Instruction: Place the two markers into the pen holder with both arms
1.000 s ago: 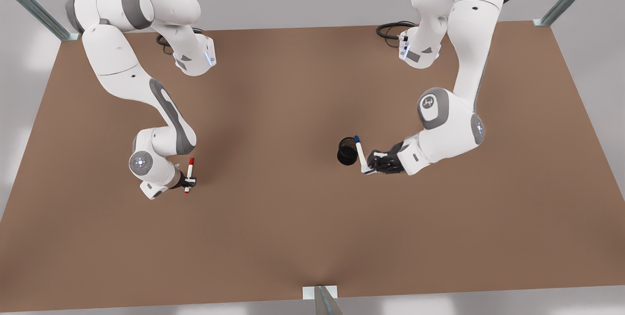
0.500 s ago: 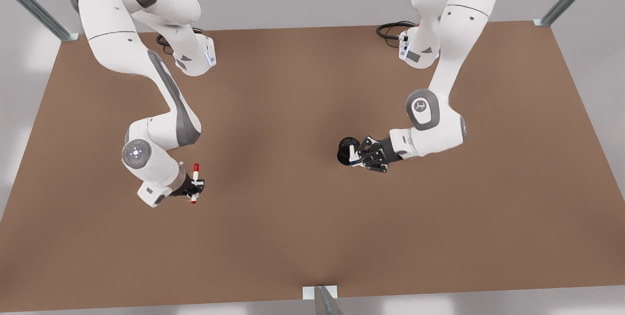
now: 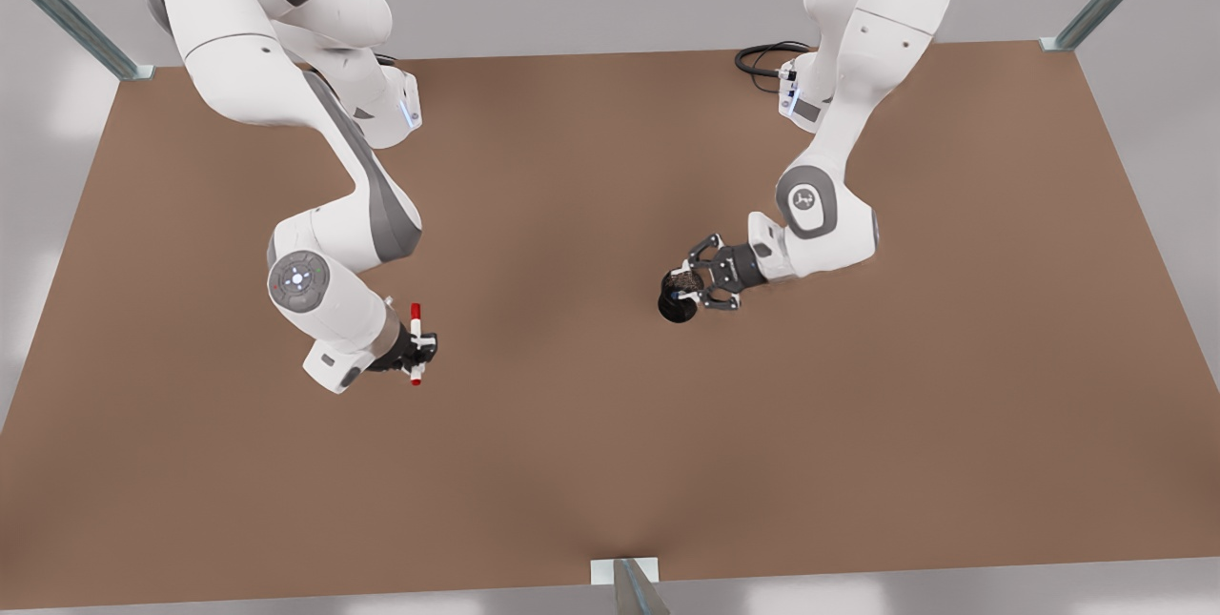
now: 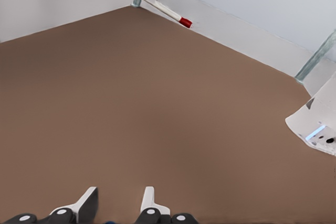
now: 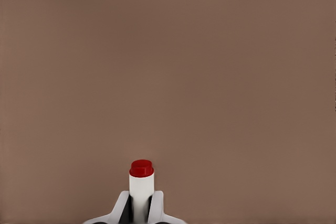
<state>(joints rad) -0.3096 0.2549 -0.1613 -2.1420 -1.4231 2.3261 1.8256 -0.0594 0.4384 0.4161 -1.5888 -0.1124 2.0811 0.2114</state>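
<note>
Right hand [image 3: 416, 355] is clamped on the red marker [image 3: 416, 340] above the surface [image 3: 591, 424]. Left hand [image 3: 699, 288], fingers apart, hangs over the holder [image 3: 675, 302].

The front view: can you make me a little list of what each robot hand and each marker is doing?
right gripper: shut on the red marker, held above the table
left gripper: open, at the pen holder
blue marker: not visible
red marker location: far from the pen holder, toward the front view's left
</note>
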